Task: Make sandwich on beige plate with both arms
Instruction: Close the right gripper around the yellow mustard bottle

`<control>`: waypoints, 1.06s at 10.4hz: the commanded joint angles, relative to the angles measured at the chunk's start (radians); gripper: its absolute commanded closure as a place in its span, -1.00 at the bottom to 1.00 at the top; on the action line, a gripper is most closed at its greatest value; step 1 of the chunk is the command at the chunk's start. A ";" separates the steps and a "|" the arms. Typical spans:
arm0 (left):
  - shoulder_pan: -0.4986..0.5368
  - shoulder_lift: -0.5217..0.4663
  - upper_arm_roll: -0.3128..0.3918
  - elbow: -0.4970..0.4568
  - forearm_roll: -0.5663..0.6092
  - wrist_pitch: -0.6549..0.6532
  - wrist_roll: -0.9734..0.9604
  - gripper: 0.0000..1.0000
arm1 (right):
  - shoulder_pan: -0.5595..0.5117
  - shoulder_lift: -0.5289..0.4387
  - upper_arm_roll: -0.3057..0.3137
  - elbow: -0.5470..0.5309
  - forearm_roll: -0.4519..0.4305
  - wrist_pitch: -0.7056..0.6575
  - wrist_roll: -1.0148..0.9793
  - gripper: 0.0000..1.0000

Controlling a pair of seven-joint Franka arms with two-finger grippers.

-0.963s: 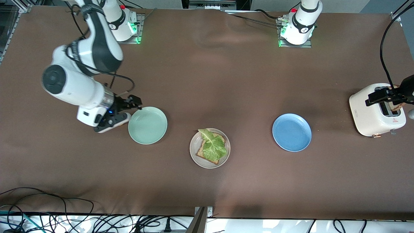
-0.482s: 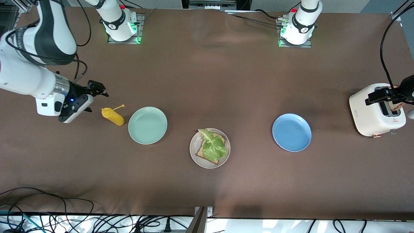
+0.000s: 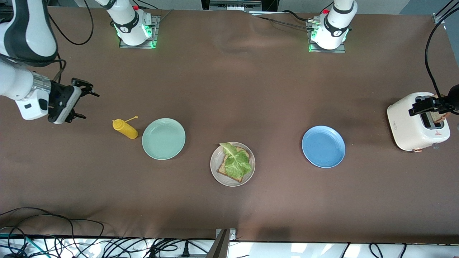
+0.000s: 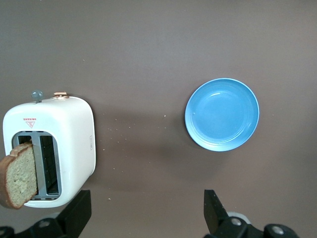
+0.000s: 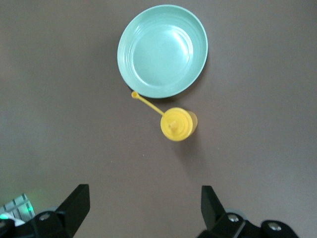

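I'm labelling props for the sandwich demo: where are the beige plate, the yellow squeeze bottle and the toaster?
beige plate (image 3: 215, 172): front view, on its bare rim beside the bread.
yellow squeeze bottle (image 3: 126, 129): front view, on its body.
toaster (image 3: 405, 126): front view, on its white side wall.

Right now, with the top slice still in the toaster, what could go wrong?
The bread slice leans out of the toaster; the open left gripper over it might knock it askew. The lettuce lies loose on the beige plate and could shift under the slice.
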 commanded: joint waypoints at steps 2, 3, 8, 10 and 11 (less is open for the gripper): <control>0.002 0.009 -0.001 0.003 0.044 -0.013 0.023 -1.00 | -0.012 0.017 -0.086 -0.031 0.102 -0.018 -0.283 -1.00; 0.002 0.011 -0.001 0.002 0.044 -0.013 0.023 -1.00 | -0.014 0.044 -0.112 -0.034 0.150 -0.018 -0.364 -1.00; 0.004 0.023 -0.001 0.003 0.045 -0.013 0.025 -1.00 | -0.023 0.231 -0.204 -0.026 0.401 -0.046 -0.716 -1.00; 0.002 0.023 -0.001 0.003 0.044 -0.013 0.023 -1.00 | -0.035 0.319 -0.207 -0.023 0.515 -0.055 -0.845 -1.00; 0.002 0.023 -0.003 0.002 0.044 -0.013 0.023 -1.00 | -0.037 0.365 -0.218 -0.020 0.577 -0.067 -0.920 -1.00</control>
